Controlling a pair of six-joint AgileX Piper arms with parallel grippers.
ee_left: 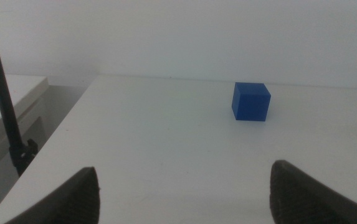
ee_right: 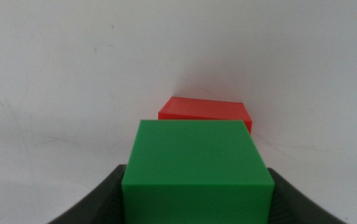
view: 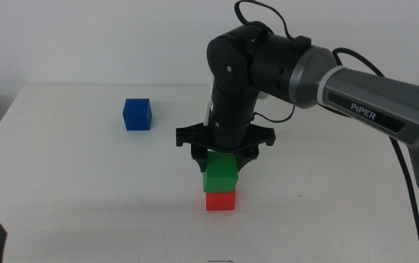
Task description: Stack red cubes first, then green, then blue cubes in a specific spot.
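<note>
Green fills your right wrist view: the green cube [ee_right: 197,165] sits between the jaws of your right claw [view: 221,162], which is clamped on it. From the middle view it rests on, or hangs just above, the red cube [view: 221,200]; you cannot tell whether the two faces touch. It also looks turned slightly against the red one and shifted toward the near side. The red cube stands on the white counter [view: 85,183], near the front, at what I take to be the stacking place. So, as I judge it, the red step is done, the green step is nearly done but not let go, and the blue step is untouched. Your blue cube [view: 137,114] waits well apart, toward the far left. Your left claw [ee_left: 184,193] hangs back with jaws spread wide, grasping nothing, looking toward that blue cube.
</note>
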